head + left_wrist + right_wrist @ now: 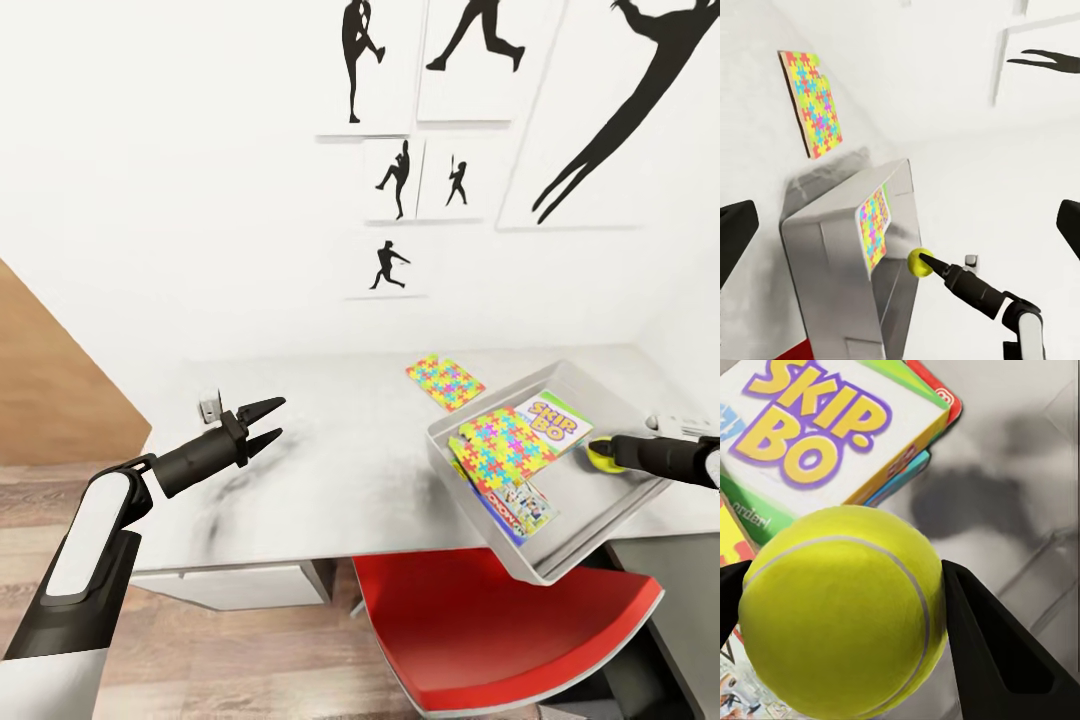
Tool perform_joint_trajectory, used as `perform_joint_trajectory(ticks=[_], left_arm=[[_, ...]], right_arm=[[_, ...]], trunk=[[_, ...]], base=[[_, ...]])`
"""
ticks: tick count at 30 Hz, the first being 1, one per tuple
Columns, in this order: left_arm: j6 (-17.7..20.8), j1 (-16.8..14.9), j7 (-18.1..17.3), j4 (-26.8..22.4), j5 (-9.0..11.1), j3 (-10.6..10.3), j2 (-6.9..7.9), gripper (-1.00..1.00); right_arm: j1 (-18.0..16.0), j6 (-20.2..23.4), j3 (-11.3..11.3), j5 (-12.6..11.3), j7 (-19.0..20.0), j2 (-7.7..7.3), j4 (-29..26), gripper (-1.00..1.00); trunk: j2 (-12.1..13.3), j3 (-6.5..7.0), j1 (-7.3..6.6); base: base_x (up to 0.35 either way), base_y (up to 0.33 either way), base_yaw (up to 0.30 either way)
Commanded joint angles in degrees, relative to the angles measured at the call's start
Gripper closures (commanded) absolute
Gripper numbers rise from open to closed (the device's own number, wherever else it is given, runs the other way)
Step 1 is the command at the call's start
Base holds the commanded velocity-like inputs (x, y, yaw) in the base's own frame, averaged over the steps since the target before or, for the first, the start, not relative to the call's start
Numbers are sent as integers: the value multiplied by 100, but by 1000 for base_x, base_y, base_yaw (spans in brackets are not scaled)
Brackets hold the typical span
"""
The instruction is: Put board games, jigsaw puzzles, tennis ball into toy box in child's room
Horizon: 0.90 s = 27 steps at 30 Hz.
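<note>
My right gripper (603,454) is shut on the yellow-green tennis ball (601,456), held just over the right side of the pale grey toy box (600,525) on the table (330,470). In the right wrist view the tennis ball (840,611) sits between the black fingers (997,645) above the Skip-Bo box (817,435). Inside the toy box lie the Skip-Bo (553,418), a jigsaw puzzle (503,441) and another board game (520,505). A second jigsaw puzzle (445,381) lies flat on the table behind the box. My left gripper (268,420) hovers open over the table's left part, empty.
A red-seated chair (500,625) is tucked under the table's front edge below the toy box, which overhangs that edge. A small grey object (209,405) sits at the table's back left. Baseball silhouette pictures (400,180) hang on the white wall behind. Wood-plank floor (40,480) shows at left.
</note>
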Motion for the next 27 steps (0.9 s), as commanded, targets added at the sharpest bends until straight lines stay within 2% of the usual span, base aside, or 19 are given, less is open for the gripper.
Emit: perform_joint_trajectory(ticks=[1, 8, 27], left_arm=[[25, -5, -6, -1, -2, 6, 0, -100], [26, -5, -6, -1, -2, 6, 0, -100], [23, -5, -6, -1, -2, 6, 0, -100]], right_arm=[[-6, 16, 1, -41, -79, 4, -5, 100], [-6, 16, 1, 60, -77, 23, -5, 100], [-6, 16, 2, 96, -76, 110, -11, 100]], trunk=[[-11, -19, 3], [-11, -81, 3], [-11, -190, 3]], base=[[0, 0, 0], [0, 0, 0], [0, 0, 0]])
